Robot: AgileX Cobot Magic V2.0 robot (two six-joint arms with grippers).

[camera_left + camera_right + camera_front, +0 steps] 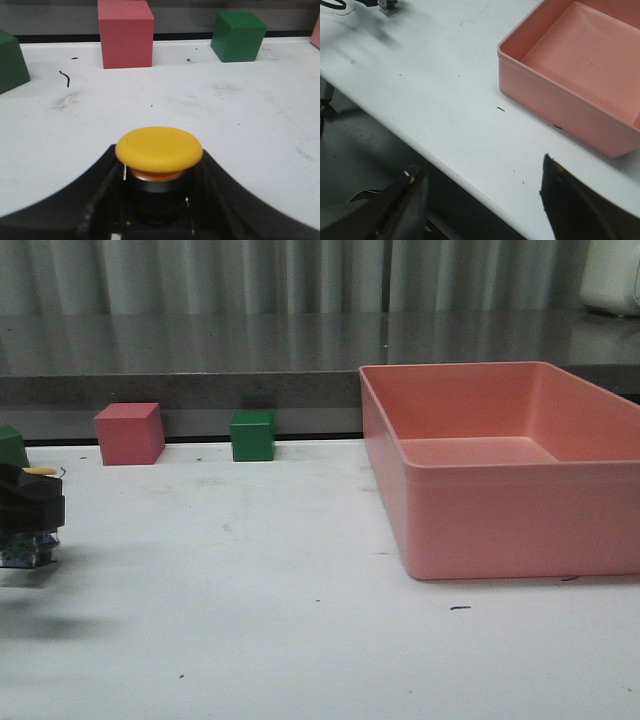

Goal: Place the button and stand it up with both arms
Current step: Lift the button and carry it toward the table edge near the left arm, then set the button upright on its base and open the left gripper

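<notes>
yellow button (159, 148), pink bin (505, 465), green cube (252, 435)

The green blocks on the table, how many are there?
2. One green block stands at the back edge beside the pink block. The other green block sits at the far left, cut off by the picture edge. More could lie out of view.

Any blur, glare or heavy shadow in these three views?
Front view: soft overall, dark shadow under the left gripper at the frame edge. Left wrist view: button cap sharp, the fingers blurred. Right wrist view: right gripper fingers out of focus, pink bin clear.
</notes>
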